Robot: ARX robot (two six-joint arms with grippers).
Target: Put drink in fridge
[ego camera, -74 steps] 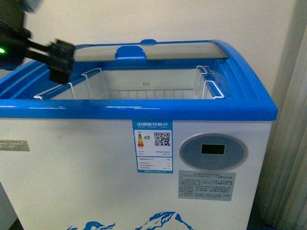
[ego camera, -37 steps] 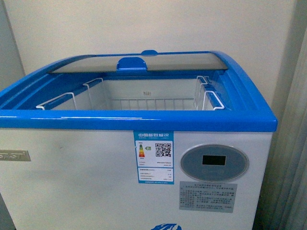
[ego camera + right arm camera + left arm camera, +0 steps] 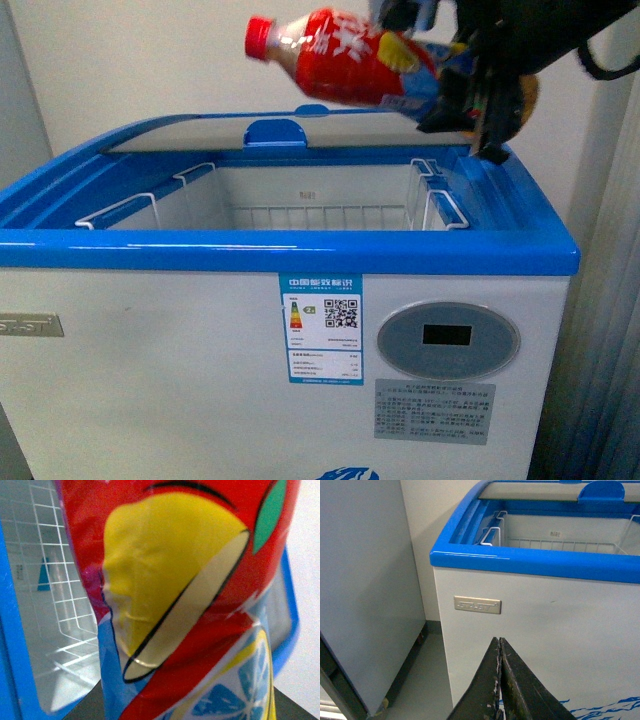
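I get flat, soft room light with a bluish cast and no hard shadows. Thin glare streaks run along the front rim of the fridge (image 3: 150, 380) in the front and left wrist views. The drink (image 3: 345, 55) above the fridge is slightly smeared, and the right gripper (image 3: 468, 100) reads as a dark, soft mass. In the right wrist view the drink fills the frame, out of focus. The left gripper (image 3: 499, 645) is near black but crisp.

The drink (image 3: 345, 55) lies nearly level above the back right part of the open fridge (image 3: 300, 245), cap to the left, base in the right gripper (image 3: 470, 100). Inside the fridge 2 wire baskets (image 3: 150, 195) hang, 1 at each side wall, and the lid (image 3: 380, 128) sits at the back. The cabinet (image 3: 365, 580) stands just left of the fridge.
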